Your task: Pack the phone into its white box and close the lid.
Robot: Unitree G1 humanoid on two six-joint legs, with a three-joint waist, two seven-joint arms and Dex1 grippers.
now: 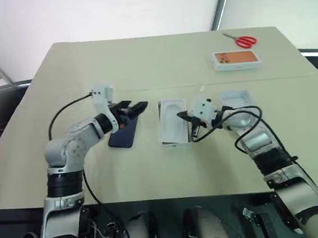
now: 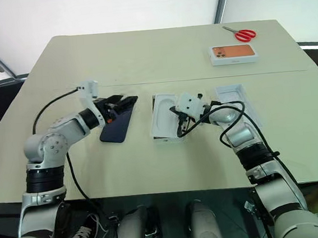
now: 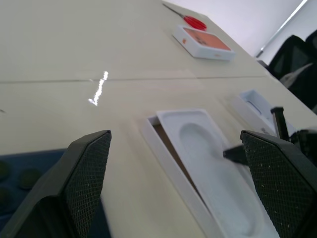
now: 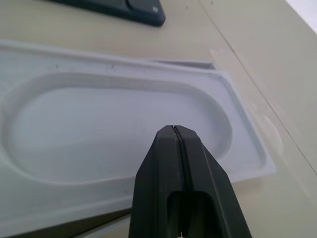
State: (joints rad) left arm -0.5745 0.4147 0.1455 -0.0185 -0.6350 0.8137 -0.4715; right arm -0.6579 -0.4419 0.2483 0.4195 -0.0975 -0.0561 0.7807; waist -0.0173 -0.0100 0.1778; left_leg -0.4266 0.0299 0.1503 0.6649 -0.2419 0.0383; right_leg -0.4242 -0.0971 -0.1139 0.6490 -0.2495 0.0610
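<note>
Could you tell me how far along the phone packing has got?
Early. Done: the lid is off, beside the white box. In hand: the shut right gripper hangs over the insert lying in that box. Left: phone lies on the table, under the open left gripper; lid unclosed.

Layout on the table [image 1: 169, 168]: three things in a near row, two at the far right.

The phone [image 1: 121, 135] lies flat at the left of the row, and the left gripper [image 1: 135, 108] is above its far end with the fingers wide apart. Right of the phone is the box [image 1: 166, 134], and the insert [image 1: 173, 123] lies in it, a little askew. The right gripper [image 1: 192, 128], with fingers pressed together, is above the right edge of the insert. Right of it, partly behind the right arm, lies the lid [image 1: 237, 101]. Far behind the lid, well apart, lies a second box [image 1: 236, 59], and the scissors [image 1: 242, 40] are just beyond it, near the far edge.
</note>
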